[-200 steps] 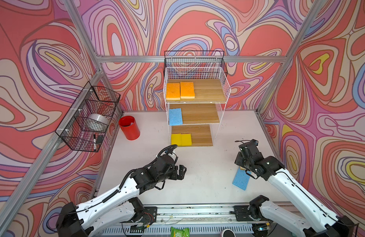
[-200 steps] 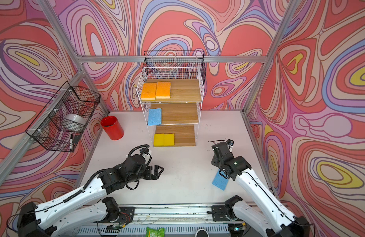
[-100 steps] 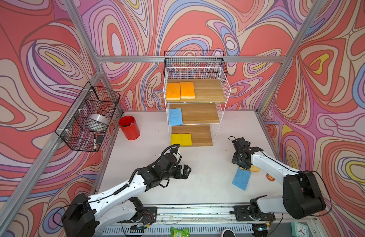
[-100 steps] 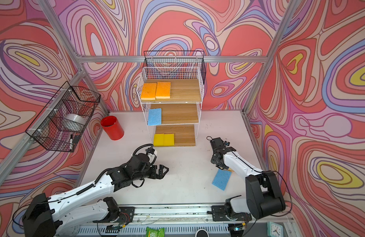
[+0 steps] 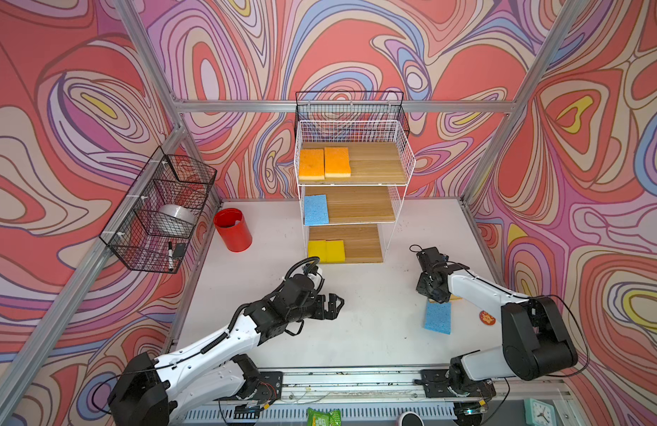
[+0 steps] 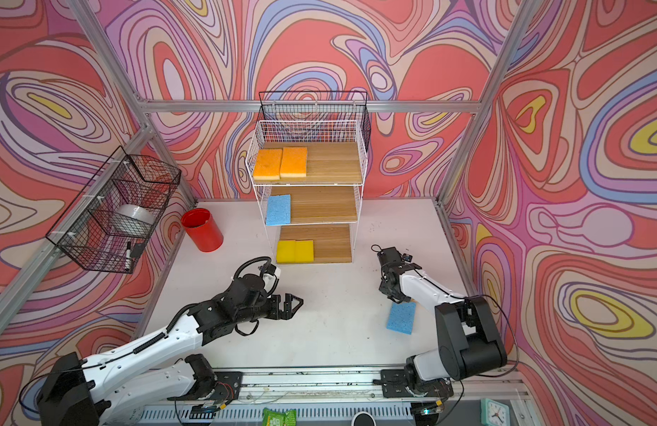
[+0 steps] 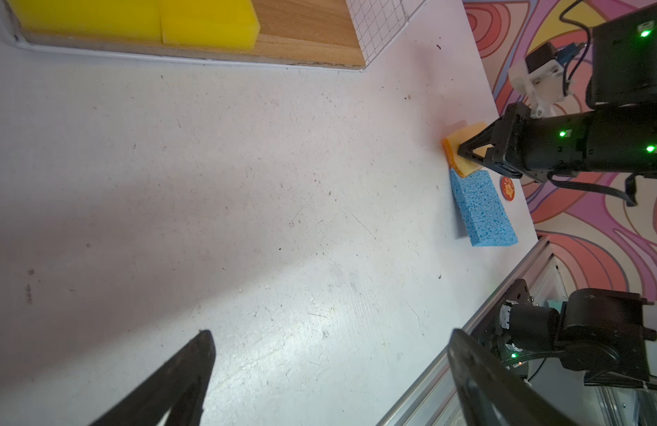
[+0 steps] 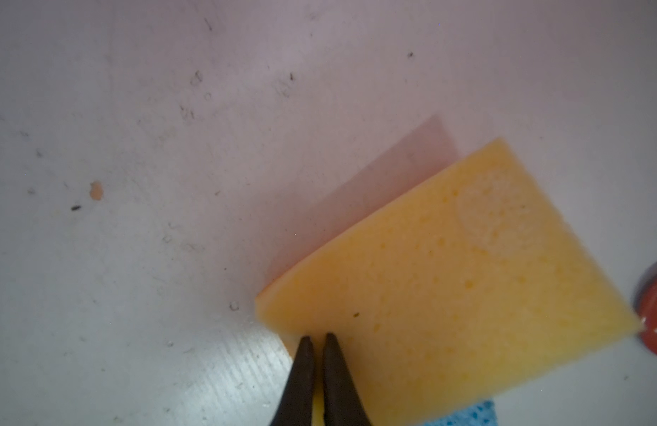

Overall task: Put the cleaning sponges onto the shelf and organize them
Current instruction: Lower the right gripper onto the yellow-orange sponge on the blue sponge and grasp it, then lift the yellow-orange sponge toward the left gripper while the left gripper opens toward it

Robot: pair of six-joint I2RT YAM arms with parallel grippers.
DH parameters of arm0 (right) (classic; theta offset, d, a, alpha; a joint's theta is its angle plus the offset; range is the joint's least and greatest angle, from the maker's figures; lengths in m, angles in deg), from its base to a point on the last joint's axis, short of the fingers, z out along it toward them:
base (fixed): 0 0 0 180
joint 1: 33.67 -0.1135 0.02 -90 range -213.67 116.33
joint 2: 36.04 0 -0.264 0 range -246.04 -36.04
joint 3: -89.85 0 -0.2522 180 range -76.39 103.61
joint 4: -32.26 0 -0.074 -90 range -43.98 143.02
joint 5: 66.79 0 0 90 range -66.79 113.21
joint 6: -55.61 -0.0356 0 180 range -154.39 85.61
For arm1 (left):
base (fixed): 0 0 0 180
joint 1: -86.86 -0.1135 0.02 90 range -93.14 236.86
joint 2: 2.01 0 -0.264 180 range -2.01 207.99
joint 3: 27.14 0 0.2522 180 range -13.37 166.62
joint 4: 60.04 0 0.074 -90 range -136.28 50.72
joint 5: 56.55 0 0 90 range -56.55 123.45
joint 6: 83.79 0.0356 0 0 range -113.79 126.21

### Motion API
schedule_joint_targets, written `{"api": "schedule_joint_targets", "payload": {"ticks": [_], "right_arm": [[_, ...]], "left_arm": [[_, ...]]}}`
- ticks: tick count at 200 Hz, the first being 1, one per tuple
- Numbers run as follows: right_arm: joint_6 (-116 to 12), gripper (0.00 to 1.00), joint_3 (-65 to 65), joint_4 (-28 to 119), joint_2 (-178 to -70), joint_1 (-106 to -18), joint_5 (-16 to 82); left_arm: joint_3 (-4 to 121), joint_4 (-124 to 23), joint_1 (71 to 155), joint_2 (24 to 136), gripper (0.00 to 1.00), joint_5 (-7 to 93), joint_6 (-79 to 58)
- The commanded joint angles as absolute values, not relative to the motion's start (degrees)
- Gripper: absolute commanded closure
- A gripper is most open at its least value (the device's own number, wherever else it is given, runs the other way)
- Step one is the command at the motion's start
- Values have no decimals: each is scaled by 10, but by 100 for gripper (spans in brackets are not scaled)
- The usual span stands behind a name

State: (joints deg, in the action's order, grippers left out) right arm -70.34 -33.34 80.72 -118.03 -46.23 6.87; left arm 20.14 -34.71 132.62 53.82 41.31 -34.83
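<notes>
The shelf stands at the back of the table. Two orange sponges lie on its top board, a light blue one on the middle board and two yellow ones on the bottom board. At the right, my right gripper is shut on the edge of an orange sponge, which sits tilted with its pale side up. Part of it rests on a blue sponge lying flat on the table. My left gripper hovers open and empty over mid-table, and the left wrist view shows its wide gap.
A red cup stands left of the shelf. A black wire basket holding a tape roll and a marker hangs on the left wall, and another black basket sits behind the shelf top. A small red disc lies near the right arm.
My right gripper has dropped to the table and gone from partly open to shut on the orange sponge's edge. The left gripper drifted a little to the right and stayed open.
</notes>
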Motion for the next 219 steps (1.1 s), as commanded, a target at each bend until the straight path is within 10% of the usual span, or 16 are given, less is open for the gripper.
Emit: {"api": "schedule_joint_targets", "payload": {"ticks": [1,51,128,219], "right_arm": [[-695,100,-341,806,-1149,-462,86],[-681,100,-337,796,-1045,-462,190],[-723,100,-365,672,-880,-465,641],[-862,100,-360,409,-962,-559,802]], "left_arm": [[207,-300,1324,505,1,399,-362],[220,-230,1324,434,0,370,-373],[192,-307,1307,398,15,403,-401],[72,-719,1193,512,4,594,-487]]}}
